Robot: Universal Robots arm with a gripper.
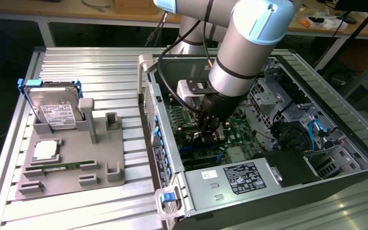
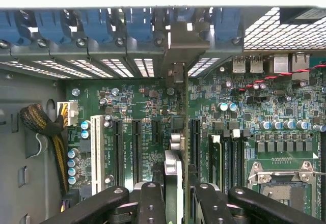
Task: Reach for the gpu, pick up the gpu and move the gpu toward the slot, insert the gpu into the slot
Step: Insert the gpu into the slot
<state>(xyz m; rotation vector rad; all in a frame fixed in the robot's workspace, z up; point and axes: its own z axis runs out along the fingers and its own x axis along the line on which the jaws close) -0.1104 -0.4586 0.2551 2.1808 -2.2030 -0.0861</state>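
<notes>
No legible text. White label on hard drive (image 1: 57, 114) and label on power supply (image 1: 240, 176) carry print, too small to read. White silkscreen line on motherboard (image 2: 127, 147) between the slots, characters can't be made out.

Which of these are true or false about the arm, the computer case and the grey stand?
1. The gripper is down inside the open case. True.
2. The gpu stands on edge between the jaws, over the motherboard. True.
3. The hard drive lies inside the case. False: it stands upright in the grey stand outside it.
4. The memory stick is in the gripper. False: it sits in the stand.
5. The case is closed with a lid. False: its side is open.
</notes>
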